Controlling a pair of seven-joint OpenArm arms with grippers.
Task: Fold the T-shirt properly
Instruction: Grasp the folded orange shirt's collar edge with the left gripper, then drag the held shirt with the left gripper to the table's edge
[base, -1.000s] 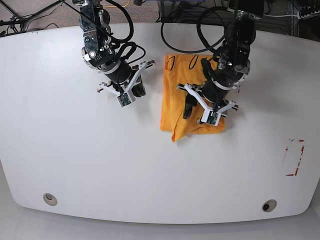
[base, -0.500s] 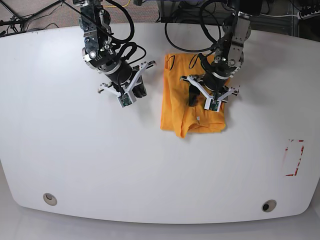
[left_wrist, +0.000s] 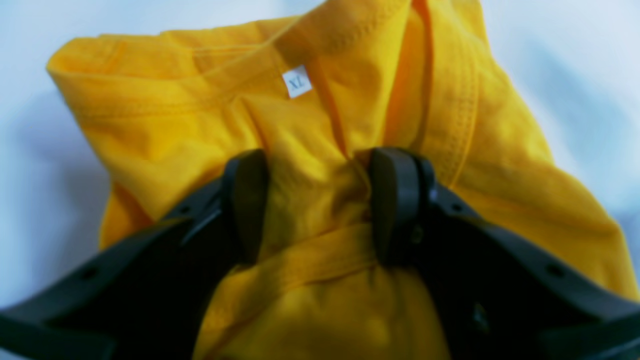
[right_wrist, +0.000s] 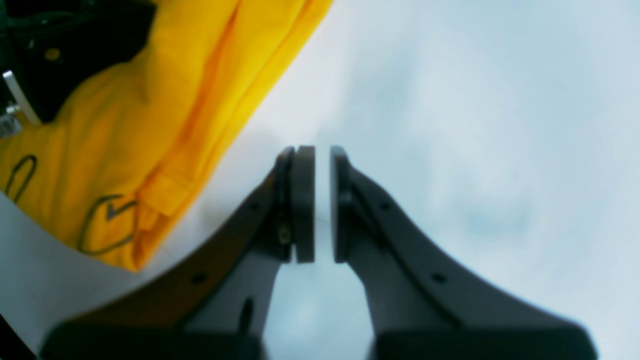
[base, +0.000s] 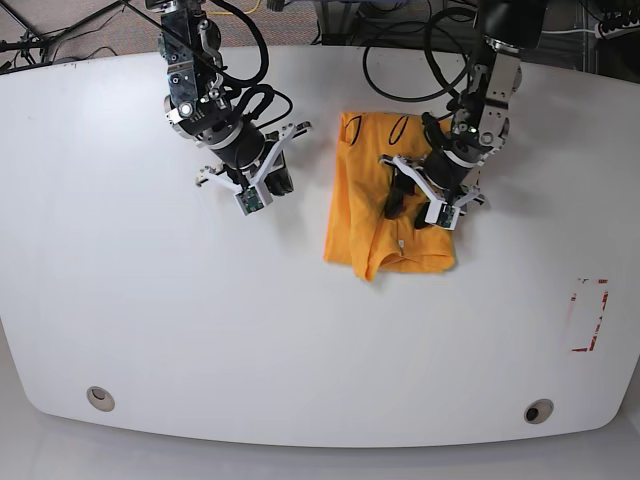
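The orange-yellow T-shirt (base: 362, 215) lies folded into a compact bundle on the white table (base: 150, 320), back of centre. Black squiggle marks (base: 352, 128) show at its far edge. My left gripper (base: 410, 207) rests on the shirt's right half. In the left wrist view the gripper (left_wrist: 320, 165) pinches a bunch of the T-shirt (left_wrist: 165, 135) just below a white size label (left_wrist: 297, 81). My right gripper (base: 262, 190) hovers left of the shirt, apart from it. In the right wrist view it (right_wrist: 322, 155) is nearly closed and empty over bare table, with the shirt (right_wrist: 125, 125) at the upper left.
A red-outlined rectangle (base: 588, 315) is marked near the table's right edge. Two round holes (base: 99, 398) (base: 538, 411) sit near the front edge. Black cables (base: 400, 70) loop behind both arms at the back edge.
My left arm has swung back and to the right with cloth in its jaws, and the shirt has shifted slightly right. My right arm has not moved.
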